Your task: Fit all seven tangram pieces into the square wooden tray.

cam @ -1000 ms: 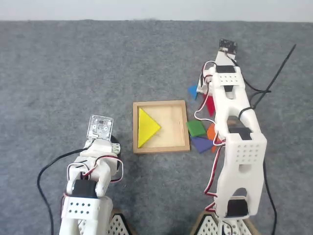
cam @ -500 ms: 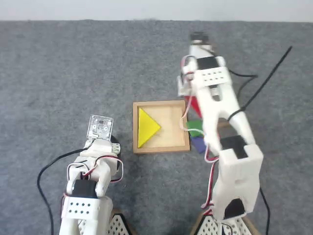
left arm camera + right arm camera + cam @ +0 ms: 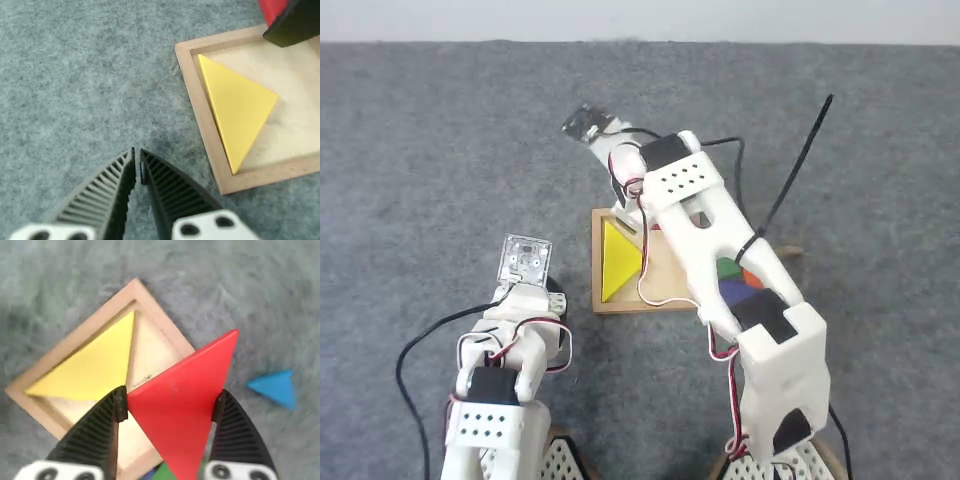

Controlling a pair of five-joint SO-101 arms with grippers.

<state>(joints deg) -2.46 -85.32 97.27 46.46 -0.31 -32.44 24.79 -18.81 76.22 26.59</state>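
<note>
**You have the red triangle clamped in your right gripper over the tray; your left gripper is closed on nothing.**

Your right wrist view shows the fingers pressed against two edges of the red triangle, which hangs over the tray's bare half. A small blue triangle lies apart on the carpet. From the high view the right arm itself covers that grip. There the yellow triangle fills the tray's 9 o'clock side. Green, orange and purple pieces peek from under the arm at its 3 o'clock. Your left gripper sits at the tray's 8 o'clock.
</note>
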